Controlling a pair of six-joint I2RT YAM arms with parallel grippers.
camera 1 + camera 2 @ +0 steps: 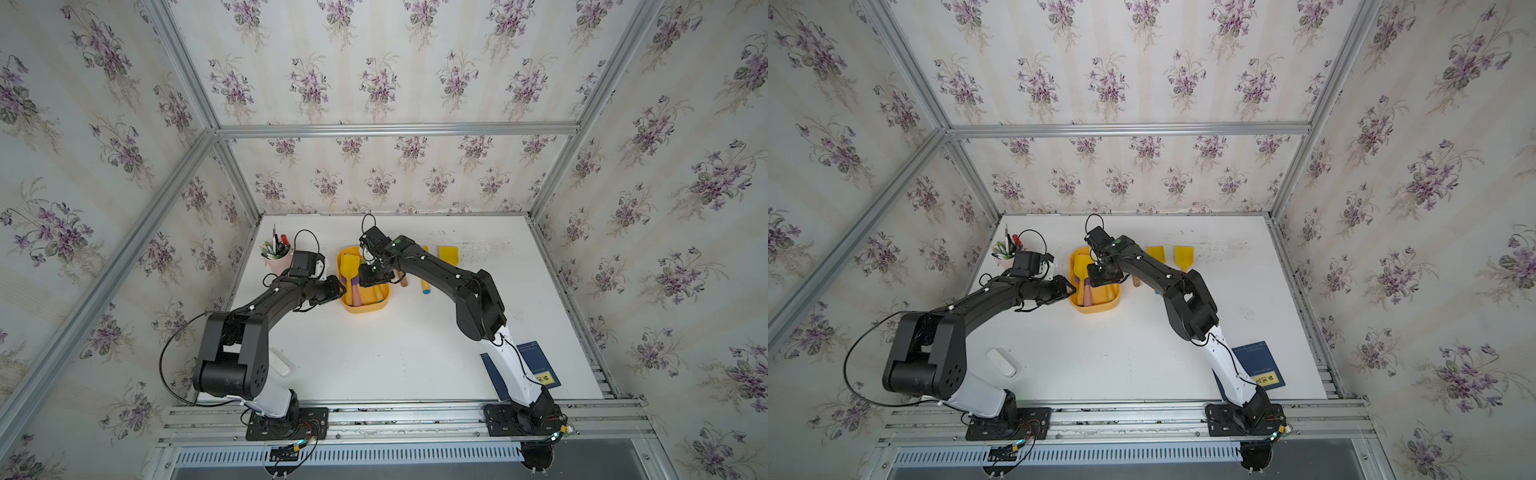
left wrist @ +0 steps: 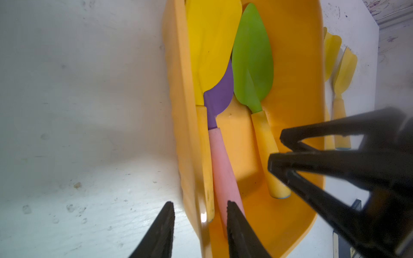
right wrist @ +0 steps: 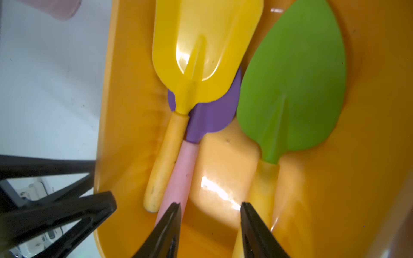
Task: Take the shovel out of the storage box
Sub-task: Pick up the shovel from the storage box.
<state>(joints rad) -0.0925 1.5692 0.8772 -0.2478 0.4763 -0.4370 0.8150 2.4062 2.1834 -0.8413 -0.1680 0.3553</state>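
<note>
Overhead, right pincer (image 3: 210, 204) gapes above the storage box (image 3: 125, 125).

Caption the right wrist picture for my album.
Open right gripper over yellow-orange plastic tub holding yellow toy shovel, purple shovel, green shovel.

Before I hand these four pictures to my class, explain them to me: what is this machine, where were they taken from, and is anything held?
Two robot arms stand at a white table. Two pictures look down from overhead; two come from cameras on the arms' wrists. A yellow-orange storage box holds a yellow shovel, a purple shovel and a green shovel. Three spare shovels lie outside it. A pink pen cup stands nearby. The left pincer, open, straddles the box's wall; the right pincer hangs open over the handles. Nothing is held.
</note>
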